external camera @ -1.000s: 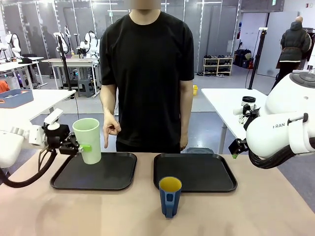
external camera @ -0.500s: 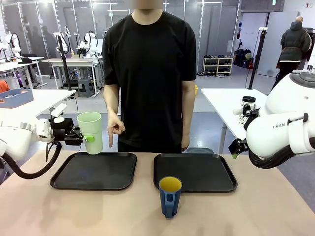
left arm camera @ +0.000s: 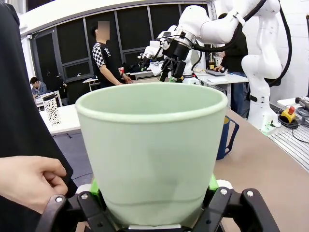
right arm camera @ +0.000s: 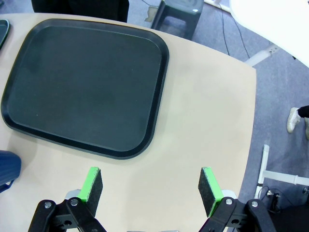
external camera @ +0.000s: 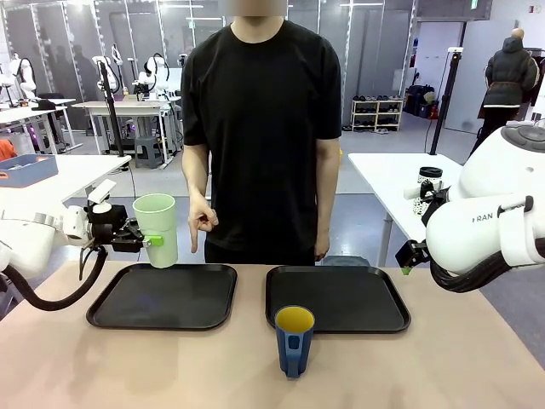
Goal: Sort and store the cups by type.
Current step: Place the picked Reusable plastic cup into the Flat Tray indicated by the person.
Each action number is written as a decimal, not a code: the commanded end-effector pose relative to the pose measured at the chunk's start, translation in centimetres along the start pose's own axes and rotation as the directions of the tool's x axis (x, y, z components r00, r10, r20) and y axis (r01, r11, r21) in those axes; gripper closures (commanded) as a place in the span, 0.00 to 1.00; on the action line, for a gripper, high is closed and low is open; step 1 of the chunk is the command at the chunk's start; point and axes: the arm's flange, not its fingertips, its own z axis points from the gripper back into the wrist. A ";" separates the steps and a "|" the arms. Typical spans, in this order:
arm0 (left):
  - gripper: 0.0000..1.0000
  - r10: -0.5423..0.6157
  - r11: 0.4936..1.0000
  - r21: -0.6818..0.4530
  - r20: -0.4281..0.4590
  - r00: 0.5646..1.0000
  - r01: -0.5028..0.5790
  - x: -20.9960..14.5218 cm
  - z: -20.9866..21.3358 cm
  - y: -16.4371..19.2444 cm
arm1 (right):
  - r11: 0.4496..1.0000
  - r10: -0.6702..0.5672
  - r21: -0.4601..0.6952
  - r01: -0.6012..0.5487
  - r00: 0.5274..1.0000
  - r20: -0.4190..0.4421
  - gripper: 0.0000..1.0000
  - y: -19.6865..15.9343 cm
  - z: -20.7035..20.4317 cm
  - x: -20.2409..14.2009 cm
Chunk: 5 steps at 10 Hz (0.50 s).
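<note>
A pale bench (external camera: 477,366) in a large lab hall is shared with a person stood at 12 o'clock. Two black trays are laid side by side on its far half, the left tray (external camera: 162,296) at about 10 o'clock and the right tray (external camera: 336,298) at about 1 o'clock, both bare. The tall green cup (external camera: 157,228) is clenched low on its wall by the left tool (external camera: 146,241) and is held upright in the air at 10 o'clock, by the far rim of the left tray; whether it hangs over the tray or just beyond it cannot be told. The person's hand (external camera: 202,223) is lowered just beside the cup, at its 3 o'clock, one finger pointed downward. The blue cup (external camera: 294,341), yellow inside, is stood upright on bare bench at 6 o'clock, just in front of the right tray's near rim, touched by nothing. The right tool (right arm camera: 149,186) is spread wide and empty above bare bench by a corner of the right tray. The sorting is judged to be at an early stage: no cup has been stored, the green one is in the air with the left tray its likely place, and the blue one is left to be picked up and, presumably, set on the other tray.
</note>
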 end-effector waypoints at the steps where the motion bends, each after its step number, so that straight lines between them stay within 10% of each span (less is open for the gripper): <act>1: 0.15 0.000 1.000 0.000 0.000 1.000 0.000 0.0 0.0 0.0 | 1.000 -0.001 0.001 0.001 1.000 -0.001 0.00 0.0 -0.1 -0.2; 5: 0.15 0.022 0.999 -0.041 0.004 1.000 -0.022 -4.9 1.7 1.2 | 1.000 -0.001 0.001 0.001 1.000 -0.001 0.00 0.0 -0.1 -0.2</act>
